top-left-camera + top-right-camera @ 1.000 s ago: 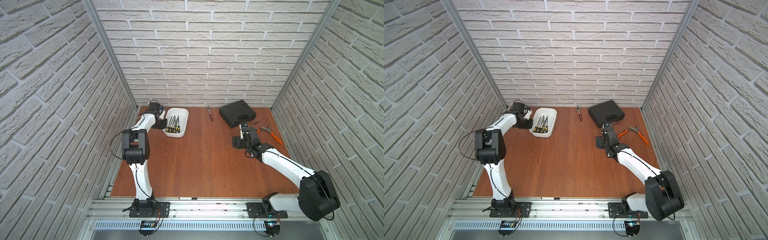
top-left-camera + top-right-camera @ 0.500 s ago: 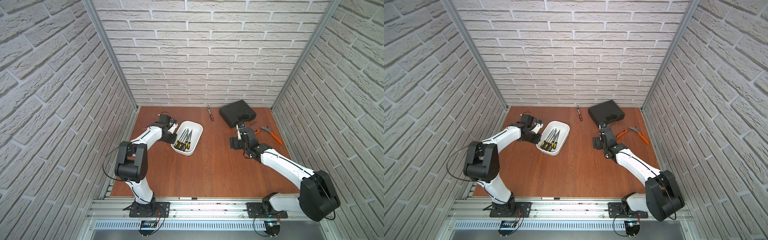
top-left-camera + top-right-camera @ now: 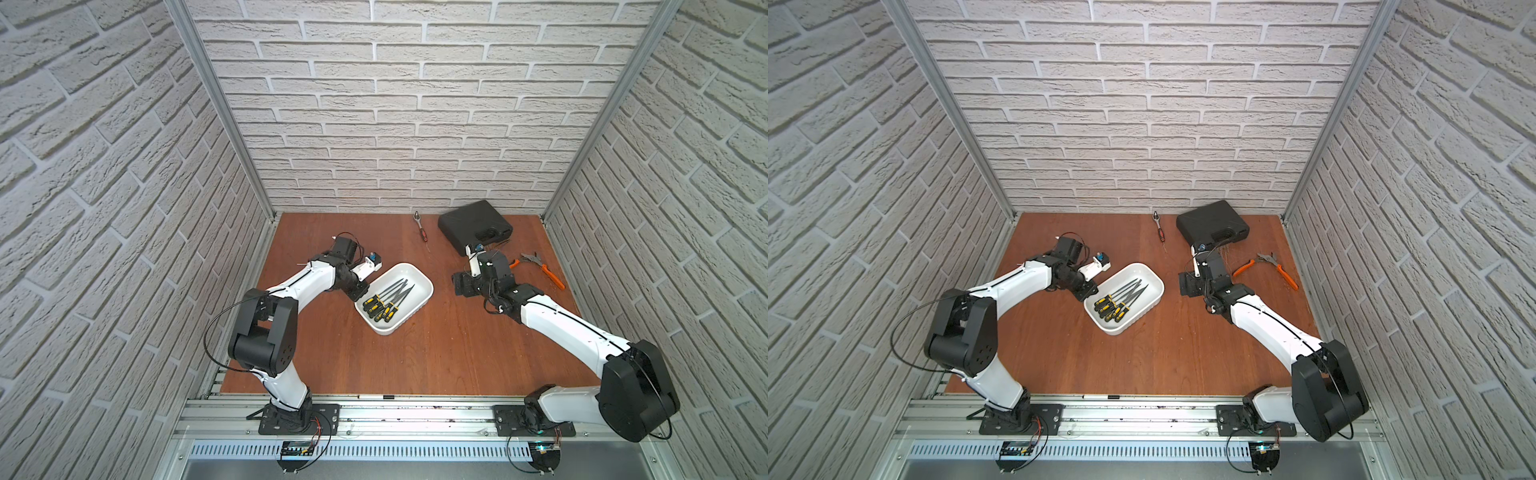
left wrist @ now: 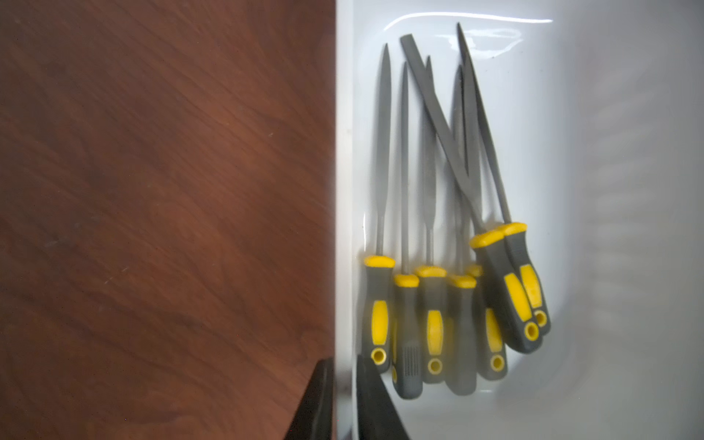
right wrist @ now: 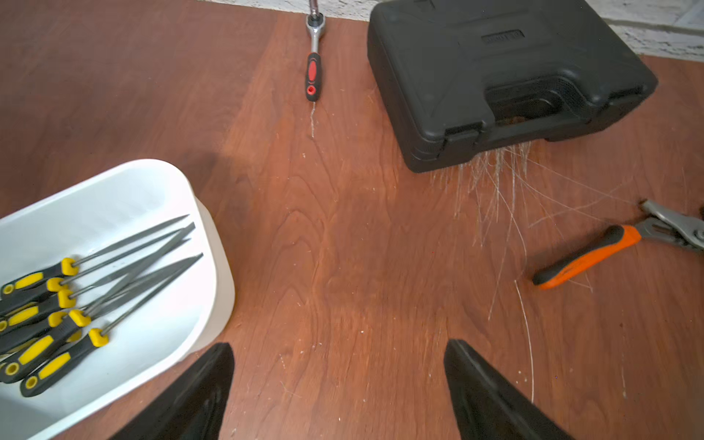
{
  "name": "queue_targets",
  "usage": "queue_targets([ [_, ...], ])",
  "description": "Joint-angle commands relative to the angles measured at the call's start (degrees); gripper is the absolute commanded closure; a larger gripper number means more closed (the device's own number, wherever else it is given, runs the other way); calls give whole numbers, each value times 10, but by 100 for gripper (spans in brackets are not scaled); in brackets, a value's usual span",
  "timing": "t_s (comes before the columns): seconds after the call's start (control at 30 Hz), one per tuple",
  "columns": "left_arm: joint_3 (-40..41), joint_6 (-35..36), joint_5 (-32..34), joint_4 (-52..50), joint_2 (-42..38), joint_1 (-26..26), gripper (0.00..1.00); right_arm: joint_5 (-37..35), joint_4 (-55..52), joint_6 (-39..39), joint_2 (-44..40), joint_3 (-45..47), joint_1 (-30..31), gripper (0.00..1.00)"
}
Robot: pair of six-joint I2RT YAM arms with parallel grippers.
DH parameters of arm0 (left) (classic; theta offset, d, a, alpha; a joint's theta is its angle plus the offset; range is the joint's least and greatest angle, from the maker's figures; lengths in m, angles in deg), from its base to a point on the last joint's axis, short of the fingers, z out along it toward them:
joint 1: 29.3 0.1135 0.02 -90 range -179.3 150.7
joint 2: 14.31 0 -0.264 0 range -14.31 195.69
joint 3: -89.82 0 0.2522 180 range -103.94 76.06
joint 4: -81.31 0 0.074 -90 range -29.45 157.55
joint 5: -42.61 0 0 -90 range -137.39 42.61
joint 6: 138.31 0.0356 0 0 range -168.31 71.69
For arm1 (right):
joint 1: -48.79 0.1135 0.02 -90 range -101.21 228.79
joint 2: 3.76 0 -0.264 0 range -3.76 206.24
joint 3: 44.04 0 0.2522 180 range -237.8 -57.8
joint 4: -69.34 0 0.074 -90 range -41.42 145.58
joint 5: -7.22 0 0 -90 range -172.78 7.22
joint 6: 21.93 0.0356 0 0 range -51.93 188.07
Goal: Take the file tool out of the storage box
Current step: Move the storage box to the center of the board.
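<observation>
The storage box (image 3: pixel 428 286) (image 3: pixel 1159 286), a white tub, sits slantwise on the wooden table left of centre. Inside lie several file tools (image 3: pixel 386 297) (image 3: pixel 1119 297) with grey blades and black-and-yellow handles. My left gripper (image 3: pixel 360 293) (image 3: pixel 1087 293) is shut on the box's near-left rim. In the left wrist view one finger (image 4: pixel 318 400) is outside the rim (image 4: pixel 344 190) and the other is inside, next to the file handles (image 4: pixel 430 335). My right gripper (image 3: pixel 459 286) (image 3: pixel 1185 284) (image 5: pixel 339 354) hangs open and empty above bare table, right of the box (image 5: pixel 152 198).
A black moulded case (image 3: pixel 473 226) (image 5: pixel 506 76) stands at the back right. A red-handled ratchet (image 3: pixel 420 227) (image 5: pixel 313 57) lies left of it. Orange-handled pliers (image 3: pixel 544 270) (image 5: pixel 586 259) lie near the right wall. Brick walls close in three sides.
My left arm has dragged the storage box from the back left toward the table's middle and turned it. The right gripper has shifted slightly left.
</observation>
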Motion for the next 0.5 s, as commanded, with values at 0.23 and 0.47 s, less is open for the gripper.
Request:
queue_targets([
  [0.23, 27, -125, 29, 184, -70, 21, 2, 227, -150, -169, 136, -245, 5, 5],
  [0.47, 79, -343, 98, 215, -170, 89, 1, 252, -275, -301, 337, -497, 38, 3],
])
